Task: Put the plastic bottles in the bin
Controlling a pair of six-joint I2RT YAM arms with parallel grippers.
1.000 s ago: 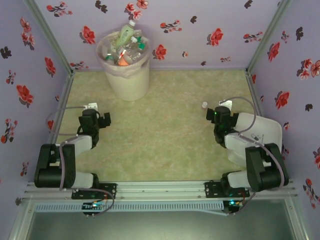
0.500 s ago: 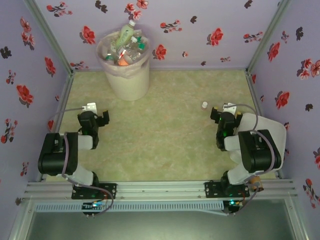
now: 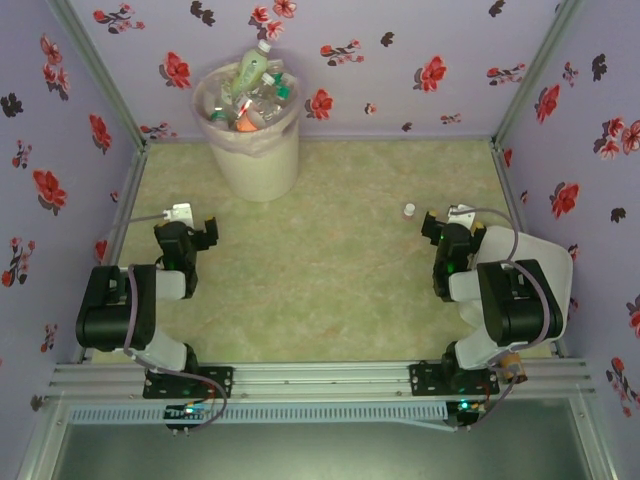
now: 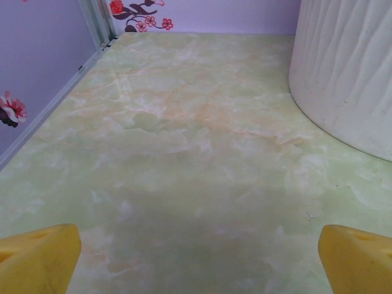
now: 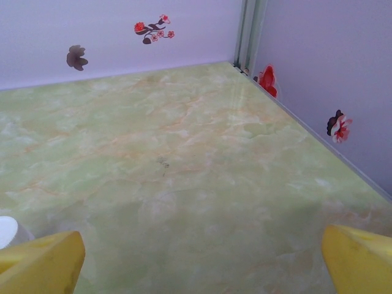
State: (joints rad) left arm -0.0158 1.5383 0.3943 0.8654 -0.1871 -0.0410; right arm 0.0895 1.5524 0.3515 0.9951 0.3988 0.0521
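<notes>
Clear plastic bottles (image 3: 250, 88) sit heaped inside the tall round cream-white bin (image 3: 258, 165), far left. The left gripper (image 4: 196, 260) and right gripper (image 5: 199, 260) stand wide apart, empty. Judgement: task appears complete; park both arms.

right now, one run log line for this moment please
plastic bottles: in bin | white cap: on table | left gripper: open, empty | right gripper: open, empty

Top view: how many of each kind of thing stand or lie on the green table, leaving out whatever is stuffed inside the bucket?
Bin: 1
White cap: 1
Robot arms: 2, with the left pincer and the right pincer both open
White tub: 1
Total: 5
</notes>
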